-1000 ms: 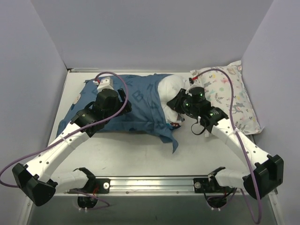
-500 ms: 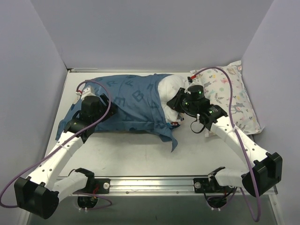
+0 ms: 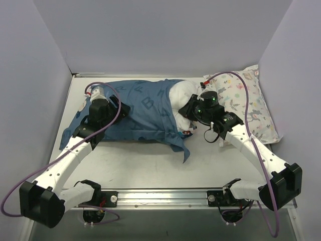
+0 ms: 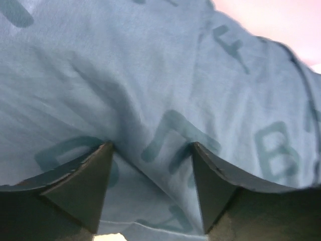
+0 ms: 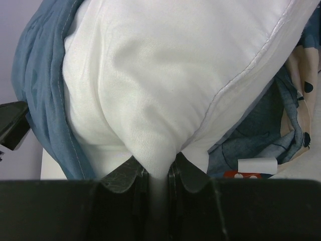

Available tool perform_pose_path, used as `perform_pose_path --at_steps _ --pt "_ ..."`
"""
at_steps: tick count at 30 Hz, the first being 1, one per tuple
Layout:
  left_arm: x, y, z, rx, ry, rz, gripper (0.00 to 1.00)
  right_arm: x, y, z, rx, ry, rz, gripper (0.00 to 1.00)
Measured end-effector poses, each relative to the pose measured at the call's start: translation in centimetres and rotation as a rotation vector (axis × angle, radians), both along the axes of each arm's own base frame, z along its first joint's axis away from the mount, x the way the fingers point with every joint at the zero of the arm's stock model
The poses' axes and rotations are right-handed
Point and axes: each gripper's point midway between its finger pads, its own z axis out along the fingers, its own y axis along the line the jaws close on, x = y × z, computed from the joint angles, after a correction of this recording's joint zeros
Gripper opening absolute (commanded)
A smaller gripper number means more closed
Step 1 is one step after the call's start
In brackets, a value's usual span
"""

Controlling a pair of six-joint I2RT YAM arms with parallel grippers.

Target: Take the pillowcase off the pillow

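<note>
well, the pillowcase (image 3: pixel 143 113) is lying across the left and middle of the bench (image 3: pixel 150 160), blue with darker letters. it is covering most of the pillow (image 3: pixel 181 93), whose white end is poking out of the open mouth on the right. a loose flap of the cover is trailing toward the near edge. just beside the bare end, a smaller animal-print pillow (image 3: pixel 253 105) is resting against the right wall.

the right pincer (image 5: pixel 158 173) is clamping a fold of the pillow's white shell, its fingers drawn nearly together with the cloth squeezed between them. the left pincer (image 4: pixel 150 160) is pressing down onto the cover near its middle. its fingers are standing apart with a ridge of blue cloth bulging up between them, and nothing is being pinched there yet.

by the look of it, both things are going to be light and very soft. the cover is thin and limp, so it is likely going to bunch and stretch before sliding, and a shallow nip may be slipping off. taking a good gather of blue cloth alone at the left end, without catching the stuffing underneath, seems the better hold, with the right side anchoring the exposed end. the shell fabric looks smooth, so that small pinch may be creeping loose under a hard pull.
</note>
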Motion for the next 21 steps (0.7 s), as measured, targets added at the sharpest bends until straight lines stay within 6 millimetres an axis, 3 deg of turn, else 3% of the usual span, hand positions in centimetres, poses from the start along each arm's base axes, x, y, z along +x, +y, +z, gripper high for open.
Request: perform_pose_path --at_steps 3,5,9,13,17,21 --pt "0.7 -0.3 -1.1 0.003 0.040 0.008 0.34 -0.2 -0.1 -0.1 -0.008 0.008 0.002 0.00" --pt "1.2 -0.2 -1.2 0.005 0.064 0.022 0.00 -0.2 -0.2 -0.2 -0.017 0.011 0.003 0.00" --pt "1.9 0.4 -0.1 0.022 0.074 0.060 0.00 0.0 -0.4 0.9 -0.024 -0.001 -0.002 0.00" --pt "3.0 2.4 2.0 0.056 0.062 0.139 0.00 0.8 -1.0 3.5 0.015 -0.029 -0.014 0.00" --pt "4.8 5.7 3.4 0.102 0.060 0.242 0.00 2.6 -3.9 6.9 0.065 -0.059 -0.081 0.00" --pt "5.6 8.6 2.3 0.146 0.105 0.319 0.00 3.5 -6.9 10.5 0.118 -0.098 -0.141 0.00"
